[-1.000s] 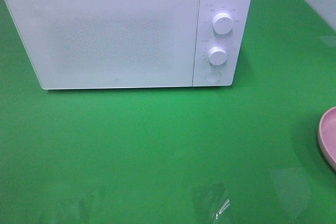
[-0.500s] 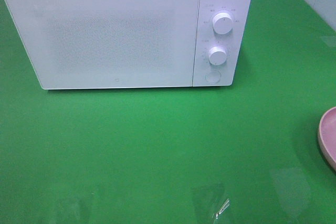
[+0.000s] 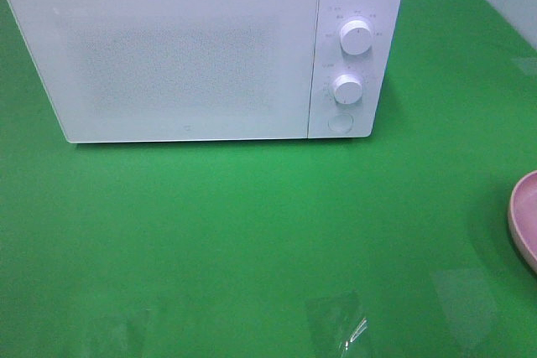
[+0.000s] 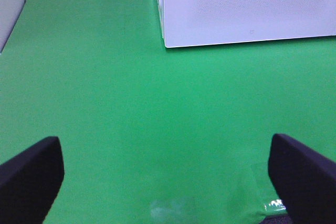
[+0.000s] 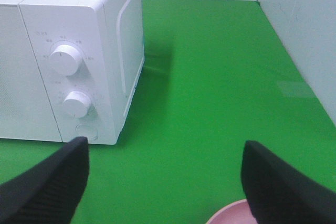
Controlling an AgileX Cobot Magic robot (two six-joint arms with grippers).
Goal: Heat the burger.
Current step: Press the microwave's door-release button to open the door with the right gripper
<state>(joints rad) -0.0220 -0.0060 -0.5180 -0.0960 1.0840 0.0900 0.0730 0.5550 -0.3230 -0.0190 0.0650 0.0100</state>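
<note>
The burger is out of view in every frame. A white microwave [image 3: 201,48] stands at the back of the green table with its door shut; two round knobs [image 3: 357,38] and a round button [image 3: 340,122] are on its right panel. It also shows in the left wrist view [image 4: 247,6] and the right wrist view [image 5: 68,51]. My left gripper [image 4: 165,177] is open and empty, low over bare green cloth in front of the microwave. My right gripper [image 5: 165,182] is open and empty, facing the microwave's control side. Neither gripper shows in the exterior high view.
The edge of a pink plate [image 3: 522,215] pokes in at the table's right side and shows at the bottom of the right wrist view [image 5: 231,214]. Pale walls [image 5: 299,30] border the table at the back and right. The table is covered in green cloth [image 3: 252,232].
</note>
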